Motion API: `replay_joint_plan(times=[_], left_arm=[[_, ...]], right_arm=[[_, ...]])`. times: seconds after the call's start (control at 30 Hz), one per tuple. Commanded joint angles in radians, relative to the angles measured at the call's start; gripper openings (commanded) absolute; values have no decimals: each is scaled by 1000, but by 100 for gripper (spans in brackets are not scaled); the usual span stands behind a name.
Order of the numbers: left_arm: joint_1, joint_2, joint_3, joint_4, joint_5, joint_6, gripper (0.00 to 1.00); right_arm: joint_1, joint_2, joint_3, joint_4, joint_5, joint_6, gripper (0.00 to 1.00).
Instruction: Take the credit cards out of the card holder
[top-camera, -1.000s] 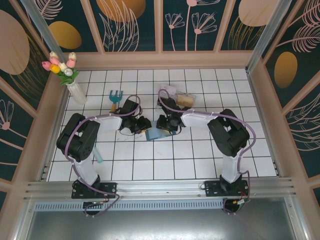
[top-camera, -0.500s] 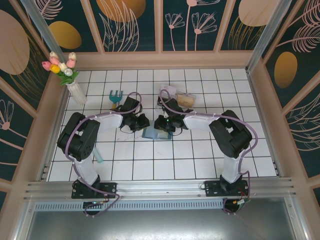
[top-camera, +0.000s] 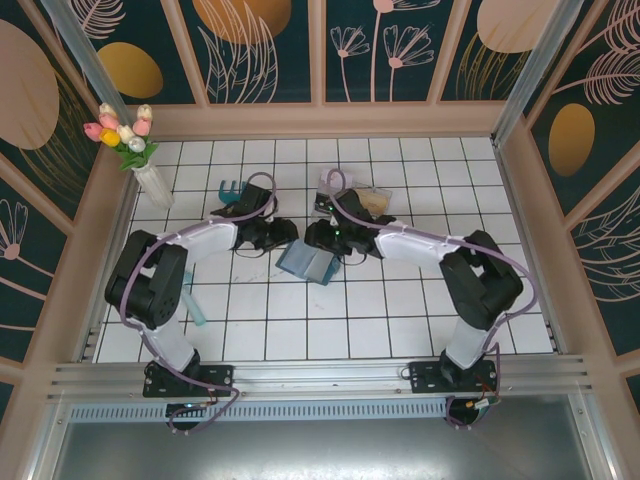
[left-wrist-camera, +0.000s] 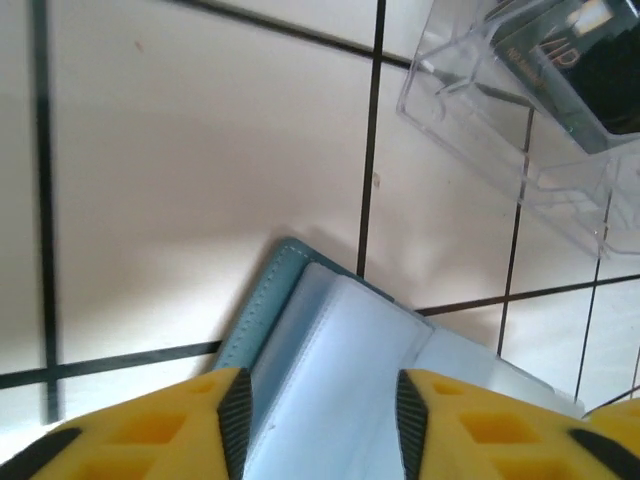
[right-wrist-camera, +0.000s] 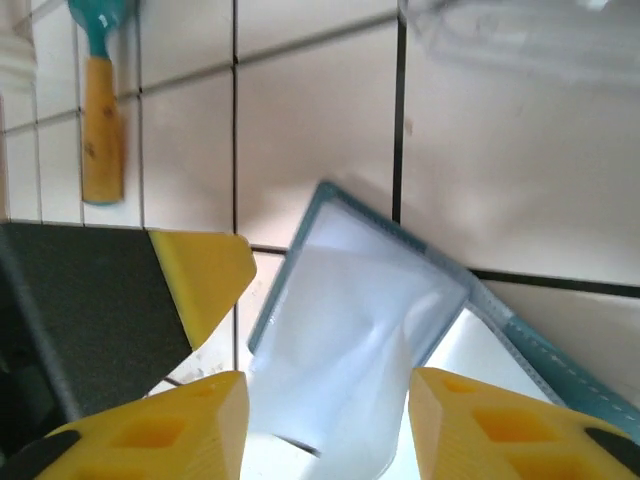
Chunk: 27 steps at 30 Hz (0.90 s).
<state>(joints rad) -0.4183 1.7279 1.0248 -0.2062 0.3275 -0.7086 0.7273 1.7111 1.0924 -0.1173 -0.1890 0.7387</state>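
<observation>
The card holder (top-camera: 309, 265) lies spread open on the white tiles, dark teal outside with pale blue-grey inner faces. My left gripper (top-camera: 289, 237) and right gripper (top-camera: 313, 238) hover at its far edge, tips facing each other. In the left wrist view the card holder (left-wrist-camera: 345, 360) lies beneath the open left gripper (left-wrist-camera: 320, 425), nothing pinched. In the right wrist view the card holder (right-wrist-camera: 360, 320) lies beyond the open right gripper (right-wrist-camera: 325, 425), and a yellow finger (right-wrist-camera: 200, 275) of the left gripper sits at its left. The credit cards are hidden.
A clear plastic box (top-camera: 366, 198) (left-wrist-camera: 520, 130) with a dark item inside stands just behind the grippers. A teal hand rake (top-camera: 231, 189) (right-wrist-camera: 100, 130) lies at the back left. A vase of flowers (top-camera: 150, 178) stands in the far left corner.
Both grippers have opened and drawn back toward the far side. The card holder has dropped flat and now lies spread open, turned a little on the tiles.
</observation>
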Motion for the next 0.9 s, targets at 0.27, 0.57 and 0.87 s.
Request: replay_joint_plan(times=[0.27,0.57,0.87], left_arm=[[91,-154,208,-119,-334,118,81],[96,-313,140,77,-768,264,99],[98,-488,-206,317,-1137,398,99]], right_arm=[[-64,-254,104,-141,600,-222,68],[-279,-501,-70,45,819,-347,99],[-491,-651,-397,299,817,-448,99]])
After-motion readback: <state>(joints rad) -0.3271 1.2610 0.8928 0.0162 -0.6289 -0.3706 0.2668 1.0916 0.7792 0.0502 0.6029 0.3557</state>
